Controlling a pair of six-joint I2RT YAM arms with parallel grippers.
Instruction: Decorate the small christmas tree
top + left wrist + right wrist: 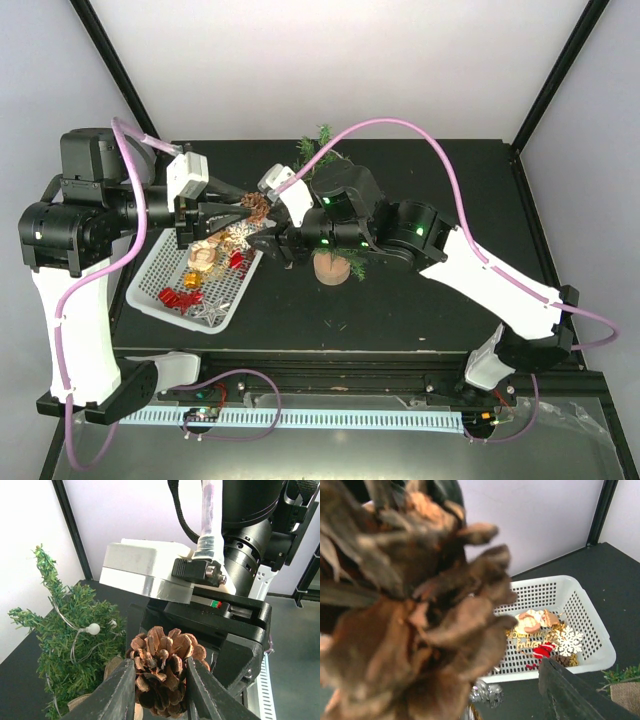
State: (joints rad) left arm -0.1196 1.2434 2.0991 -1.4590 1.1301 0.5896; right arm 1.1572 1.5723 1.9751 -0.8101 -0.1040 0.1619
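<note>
arms [75, 320] white and black | cables [400, 122] pink | LEDs [420, 232] green | jaws black

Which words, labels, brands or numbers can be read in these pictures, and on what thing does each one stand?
No text can be read with certainty.
gold script ornament in the white basket: lettering, too blurred to read.

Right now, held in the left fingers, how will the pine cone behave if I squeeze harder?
The pine cone looks light and stiff. Its open scales are probably brittle, so a harder squeeze by the left fingers may snap some. Its bumpy surface likely resists slipping. Set down, its rounded shape might roll.
</note>
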